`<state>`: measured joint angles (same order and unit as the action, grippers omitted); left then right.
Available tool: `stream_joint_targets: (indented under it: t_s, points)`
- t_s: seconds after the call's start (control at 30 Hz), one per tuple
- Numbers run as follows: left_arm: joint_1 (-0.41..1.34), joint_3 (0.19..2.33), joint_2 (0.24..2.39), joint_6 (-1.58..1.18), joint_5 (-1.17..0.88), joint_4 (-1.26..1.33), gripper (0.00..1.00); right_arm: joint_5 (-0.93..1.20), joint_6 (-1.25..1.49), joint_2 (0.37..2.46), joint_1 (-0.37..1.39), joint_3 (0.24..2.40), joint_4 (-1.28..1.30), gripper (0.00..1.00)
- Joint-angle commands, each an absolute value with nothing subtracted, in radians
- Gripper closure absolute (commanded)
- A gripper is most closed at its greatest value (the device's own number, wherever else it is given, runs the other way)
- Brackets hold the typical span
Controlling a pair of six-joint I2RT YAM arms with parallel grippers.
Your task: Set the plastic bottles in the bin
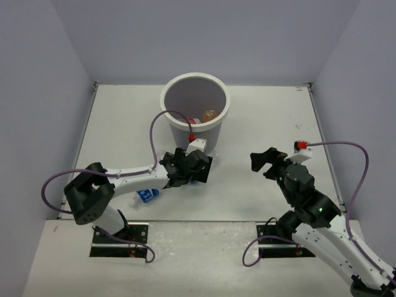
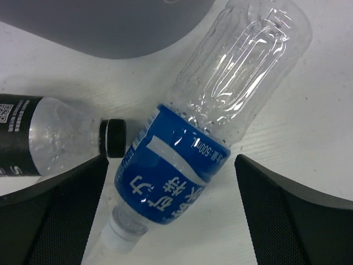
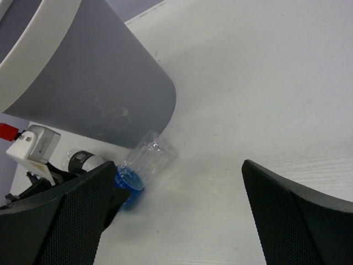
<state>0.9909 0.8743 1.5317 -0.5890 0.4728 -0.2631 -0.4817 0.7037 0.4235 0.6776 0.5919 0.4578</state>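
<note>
Left claw is spread wide, low over the table. A blue-labelled clear bottle lies between its fingers, touching neither. A dark-labelled bottle lies just left of the claw, cap beside the left finger. The bin stands just ahead, with an orange bottle inside. Right claw is spread and empty, bin ahead-left.

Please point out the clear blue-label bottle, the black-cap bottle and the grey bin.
Clear plastic bottle with blue label (image 2: pixel 165 176): left wrist view, on the label.
Clear plastic bottle with black cap (image 2: pixel 113 138): left wrist view, on the cap.
Round grey-white plastic bin (image 1: pixel 195 76): top view, on its white rim.
</note>
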Motion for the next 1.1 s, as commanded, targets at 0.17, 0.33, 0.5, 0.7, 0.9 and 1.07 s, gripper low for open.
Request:
stream_joint_targets:
  t_s: [0.17,0.33,0.5,0.7,0.9,1.07]
  points:
    - [0.995,0.91,1.65,-0.614,0.48,-0.216,0.21,-0.502,0.739,0.379,0.675,0.579,0.453,0.01]
    - [1.003,0.868,1.64,-0.611,0.471,-0.211,0.41,-0.515,0.735,0.364,0.675,0.576,0.46,0.01]
    - [1.016,0.846,1.589,-0.611,0.43,-0.213,0.76,-0.516,0.736,0.349,0.675,0.578,0.469,0.01]
    - [1.037,0.81,1.406,-0.603,0.407,-0.216,1.0,-0.517,0.739,0.334,0.675,0.575,0.469,0.01]
    - [1.055,0.82,1.207,-0.46,0.215,-0.165,1.0,-0.518,0.742,0.328,0.675,0.578,0.469,0.01]
    - [1.06,0.845,1.051,-0.386,0.09,-0.071,1.0,-0.521,0.745,0.311,0.675,0.577,0.471,0.01]
